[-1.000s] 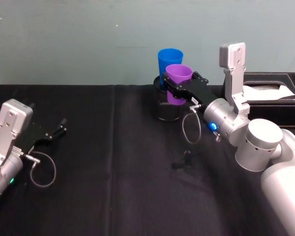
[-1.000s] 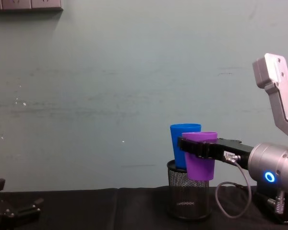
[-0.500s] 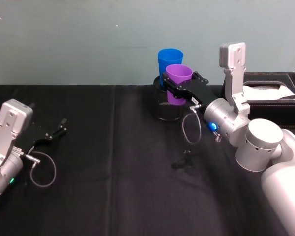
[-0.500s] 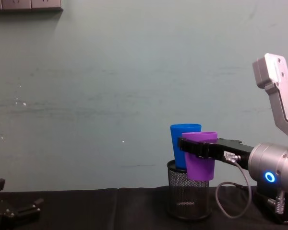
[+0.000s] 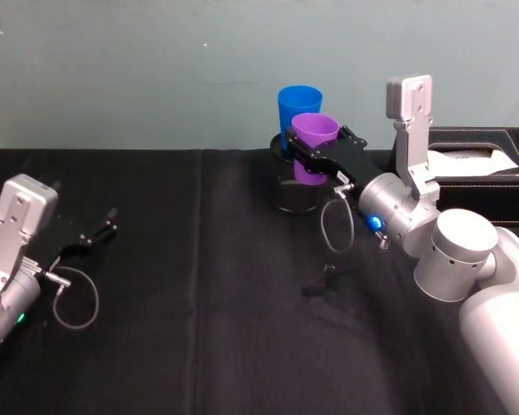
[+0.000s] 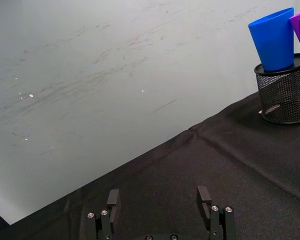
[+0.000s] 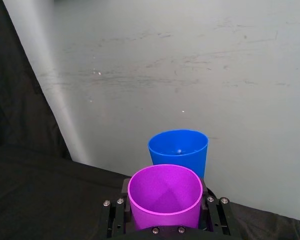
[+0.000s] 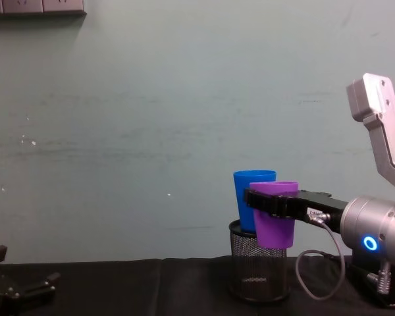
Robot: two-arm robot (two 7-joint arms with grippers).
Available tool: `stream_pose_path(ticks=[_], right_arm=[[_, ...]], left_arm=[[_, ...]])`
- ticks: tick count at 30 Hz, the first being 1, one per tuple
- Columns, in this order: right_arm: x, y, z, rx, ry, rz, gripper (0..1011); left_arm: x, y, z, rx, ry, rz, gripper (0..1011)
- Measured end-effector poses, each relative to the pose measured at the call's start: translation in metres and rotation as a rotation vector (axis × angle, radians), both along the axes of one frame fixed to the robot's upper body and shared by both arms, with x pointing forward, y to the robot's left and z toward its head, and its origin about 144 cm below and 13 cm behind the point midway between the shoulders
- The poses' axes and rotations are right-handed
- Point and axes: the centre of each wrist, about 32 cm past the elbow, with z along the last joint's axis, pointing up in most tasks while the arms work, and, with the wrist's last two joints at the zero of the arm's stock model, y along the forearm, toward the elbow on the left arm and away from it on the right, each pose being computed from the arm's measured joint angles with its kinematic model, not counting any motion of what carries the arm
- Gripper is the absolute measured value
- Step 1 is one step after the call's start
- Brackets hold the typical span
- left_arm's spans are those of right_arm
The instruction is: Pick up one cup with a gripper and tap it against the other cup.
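Note:
My right gripper (image 5: 307, 149) (image 8: 266, 201) (image 7: 165, 220) is shut on the purple cup (image 5: 315, 138) (image 8: 275, 220) (image 7: 165, 197), holding it upright in the air. The blue cup (image 5: 298, 105) (image 8: 250, 197) (image 7: 182, 147) stands upright in a black wire-mesh pen holder (image 5: 292, 192) (image 8: 258, 270) (image 6: 285, 92) at the table's back. The purple cup hangs just in front of the blue cup, at its side; whether they touch I cannot tell. My left gripper (image 5: 104, 232) (image 6: 160, 200) (image 8: 23, 286) rests open and empty at the far left, low over the black cloth.
A black tissue box (image 5: 476, 164) sits at the back right behind my right arm. A small black clamp (image 5: 327, 281) lies on the black cloth (image 5: 199, 285) in front of the pen holder. A pale green wall stands close behind the table.

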Motion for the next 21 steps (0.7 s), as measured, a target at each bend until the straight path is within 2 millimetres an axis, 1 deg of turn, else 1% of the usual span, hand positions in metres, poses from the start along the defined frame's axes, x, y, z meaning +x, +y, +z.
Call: stream_pose_path(ticks=[21], right_arm=[[0.0,0.0,0.0,0.0,0.0,0.0,735]], left_arm=[[0.0,0.0,0.0,0.0,0.0,0.0,1000]])
